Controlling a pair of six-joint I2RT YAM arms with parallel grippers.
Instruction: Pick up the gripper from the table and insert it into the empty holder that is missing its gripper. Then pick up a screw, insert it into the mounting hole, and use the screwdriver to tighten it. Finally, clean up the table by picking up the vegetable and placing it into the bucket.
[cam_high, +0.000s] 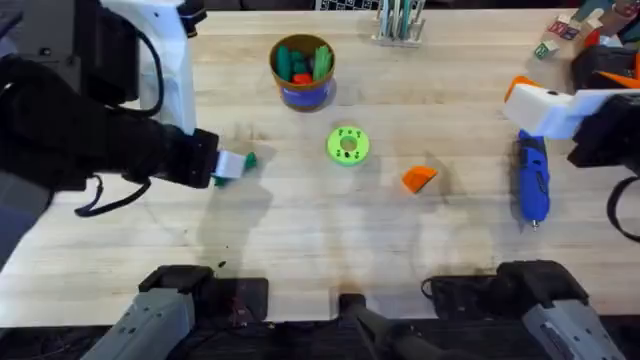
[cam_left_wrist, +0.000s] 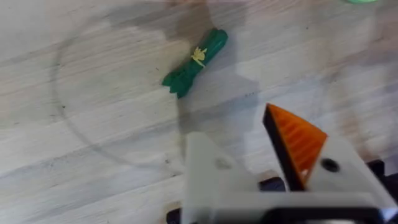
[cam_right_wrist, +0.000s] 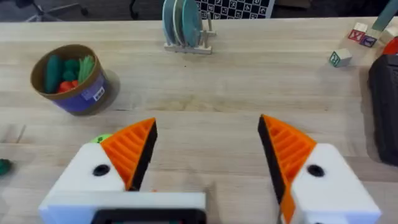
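The gripper, a loose orange wedge (cam_high: 419, 178), lies on the table right of centre. My left gripper (cam_high: 232, 165) (cam_left_wrist: 233, 124) stands shut just above the table. One of its fingers is the holder, a plain white block (cam_left_wrist: 211, 177). The other finger carries an orange ribbed pad (cam_left_wrist: 298, 143). The dark green vegetable (cam_left_wrist: 196, 62) (cam_high: 248, 160) lies just ahead of its fingertips, apart from them. The blue screwdriver (cam_high: 531, 182) lies at the right, below my open right gripper (cam_high: 522, 95) (cam_right_wrist: 208, 124). The bucket (cam_high: 302, 72) (cam_right_wrist: 71, 78) stands at the back. No screw can be made out.
A bright green disc with holes (cam_high: 348, 145) sits mid-table between the vegetable and the wedge. A dish rack (cam_right_wrist: 183, 25) stands at the far edge, and small toy blocks (cam_right_wrist: 357, 37) lie at the back right. Bare wood lies along the front of the table.
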